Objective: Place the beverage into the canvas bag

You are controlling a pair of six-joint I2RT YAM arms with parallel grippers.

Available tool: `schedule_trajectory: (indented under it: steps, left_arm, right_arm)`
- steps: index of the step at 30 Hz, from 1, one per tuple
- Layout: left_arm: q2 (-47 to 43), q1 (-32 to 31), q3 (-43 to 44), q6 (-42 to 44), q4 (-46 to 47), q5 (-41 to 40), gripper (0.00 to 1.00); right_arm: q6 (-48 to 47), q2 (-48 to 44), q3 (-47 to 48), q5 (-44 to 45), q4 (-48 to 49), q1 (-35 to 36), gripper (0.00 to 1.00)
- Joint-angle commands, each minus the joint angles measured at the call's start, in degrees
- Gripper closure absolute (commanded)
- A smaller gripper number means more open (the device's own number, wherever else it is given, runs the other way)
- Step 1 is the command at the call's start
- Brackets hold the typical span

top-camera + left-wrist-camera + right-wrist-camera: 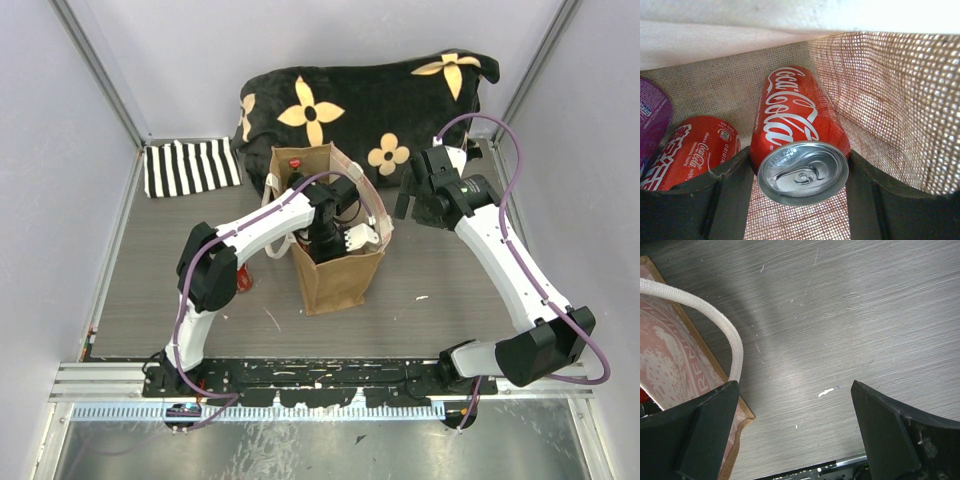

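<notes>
Red can (795, 110) clamped in left claw (798, 162), seen only wrist-side; right claw (794, 392) spread, empty.

A black cushion with tan flowers (370, 100) lies across the far end of the grey table (450, 260). A black-and-white striped cloth (190, 166) lies flat just beside the cushion's left end. A small white scrap (422, 297) sits on the tabletop toward the right, well apart from a red can (244, 283) on the left.

Tallied at two robot arms (262, 226) (500, 250), two grippers (800, 195) (797, 425), one canvas bag (340, 280) with two cream strap handles (271, 186) (379, 215), three red cans (795, 112) (690, 150), one purple container (652, 125), one black flowered cushion (380, 100) and one black-and-white striped cloth (190, 167).
</notes>
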Motion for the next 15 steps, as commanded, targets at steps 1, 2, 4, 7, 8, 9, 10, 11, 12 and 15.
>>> schedule_trajectory:
  steps: [1, 2, 4, 7, 8, 9, 10, 11, 12, 15]
  left_arm:
    - [1.38, -0.71, -3.76, 6.28, 2.21, -1.69, 0.93]
    - [1.42, -0.65, -3.99, 5.89, 2.75, -1.85, 0.82]
    - [1.25, -0.65, -4.12, 4.85, 3.9, -2.07, 0.62]
    - [0.83, -0.67, -3.45, 3.66, 4.9, -1.9, 0.4]
    - [0.69, -0.64, -2.97, 3.31, 4.92, -1.62, 0.37]
    - [0.43, -0.64, -2.25, 2.92, 4.82, -1.4, 0.34]
    - [0.17, -0.66, -1.46, 2.49, 4.67, -1.19, 0.32]
    - [-0.16, -0.7, -0.72, 2.23, 4.44, -0.79, 0.3]
    - [-0.48, -0.68, 0.12, 1.9, 4.31, -0.46, 0.28]
    - [-1.43, -0.66, 2.36, 1.29, 3.76, 0.16, 0.25]
  right_arm:
    - [0.3, -0.95, 2.85, 1.51, 0.72, -0.31, 0.0]
    - [0.32, -0.92, 2.9, 1.54, 0.71, -0.32, 0.0]
    - [0.31, -0.74, 2.98, 1.38, 0.72, -0.28, 0.0]
    - [0.35, -0.59, 3.07, 1.12, 0.72, -0.27, 0.0]
    - [0.39, -0.54, 3.09, 1.06, 0.74, -0.25, 0.0]
    - [0.41, -0.48, 3.04, 1.01, 0.79, -0.24, 0.0]
    - [0.36, -0.47, 3.1, 0.93, 0.84, -0.25, 0.0]
    - [0.37, -0.46, 3.07, 0.93, 0.85, -0.29, 0.0]
    - [0.35, -0.45, 3.08, 0.84, 0.93, -0.28, 0.0]
    - [0.35, -0.31, 3.16, 0.6, 1.31, -0.26, 0.0]
